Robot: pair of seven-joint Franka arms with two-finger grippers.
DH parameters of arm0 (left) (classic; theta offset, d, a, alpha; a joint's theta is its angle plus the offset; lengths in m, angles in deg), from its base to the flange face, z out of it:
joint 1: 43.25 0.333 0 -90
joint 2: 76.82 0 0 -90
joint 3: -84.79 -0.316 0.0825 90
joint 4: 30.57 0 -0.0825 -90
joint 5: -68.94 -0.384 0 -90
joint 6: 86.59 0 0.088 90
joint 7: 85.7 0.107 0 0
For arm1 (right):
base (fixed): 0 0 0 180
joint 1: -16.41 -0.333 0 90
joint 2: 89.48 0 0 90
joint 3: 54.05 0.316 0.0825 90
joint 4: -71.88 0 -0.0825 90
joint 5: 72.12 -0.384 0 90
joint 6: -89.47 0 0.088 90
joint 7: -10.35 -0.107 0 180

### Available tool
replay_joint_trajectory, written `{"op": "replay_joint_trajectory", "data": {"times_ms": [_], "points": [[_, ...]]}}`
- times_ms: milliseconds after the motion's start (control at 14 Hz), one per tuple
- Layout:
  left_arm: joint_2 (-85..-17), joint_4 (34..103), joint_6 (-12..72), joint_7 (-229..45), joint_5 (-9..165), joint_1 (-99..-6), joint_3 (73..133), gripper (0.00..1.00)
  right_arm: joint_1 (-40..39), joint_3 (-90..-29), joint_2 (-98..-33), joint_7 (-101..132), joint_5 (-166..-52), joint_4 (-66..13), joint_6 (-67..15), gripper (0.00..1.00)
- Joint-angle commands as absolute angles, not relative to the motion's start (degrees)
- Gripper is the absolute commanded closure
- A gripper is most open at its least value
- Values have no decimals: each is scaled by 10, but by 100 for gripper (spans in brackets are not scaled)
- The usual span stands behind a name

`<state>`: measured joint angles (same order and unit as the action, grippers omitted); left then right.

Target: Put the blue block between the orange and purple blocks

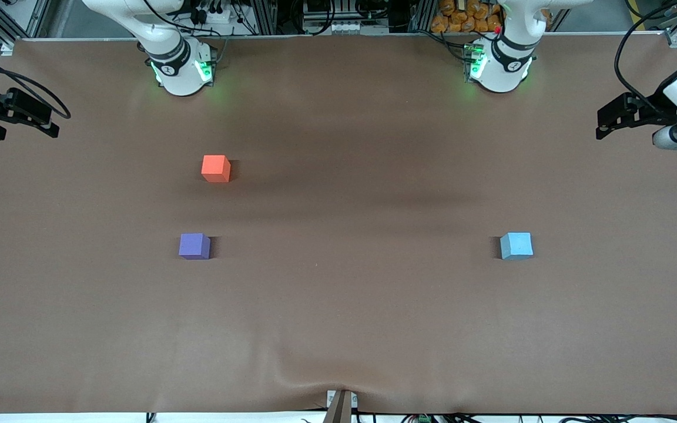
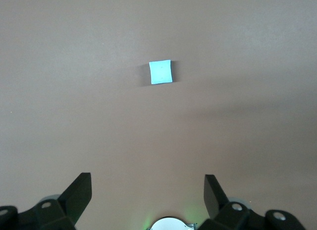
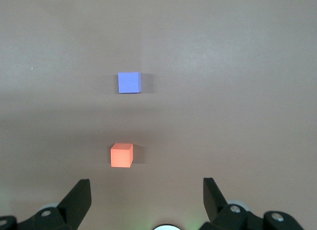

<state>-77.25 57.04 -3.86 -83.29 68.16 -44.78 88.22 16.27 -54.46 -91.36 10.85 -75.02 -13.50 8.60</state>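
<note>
Hovering wide open, my left gripper [image 2: 147, 190] has the blue block [image 1: 516, 245] below it, well apart from the purple block [image 1: 194, 246] and orange block [image 1: 216, 168]; my right gripper [image 3: 146, 193] waits open.

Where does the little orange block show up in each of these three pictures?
Front view: orange block lies toward the right arm's end, farther from the camera than the purple block.
Left wrist view: not in it; only the blue block.
Right wrist view: orange block, in the lower half.
Shared landmark: the purple block.
</note>
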Motion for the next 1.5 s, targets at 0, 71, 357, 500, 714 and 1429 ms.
{"op": "replay_joint_trajectory", "data": {"times_ms": [0,71,357,500,714,1429], "points": [[-750,562,-39,-831,681,-447,882,0,169,-542,-909,114,-748,-124,95,0],[-748,562,-39,-832,681,-447,882,0,169,-542,-909,114,-749,-124,96,0],[-734,568,-39,-834,681,-431,882,0,169,-542,-909,114,-749,-124,95,0],[-711,574,-38,-835,681,-430,882,0,169,-542,-909,114,-749,-124,95,0],[-679,606,14,-836,681,-429,882,0,169,-542,-909,114,-749,-124,95,0],[-601,776,324,-839,682,-415,883,0,169,-543,-908,114,-749,-124,96,0]]}}
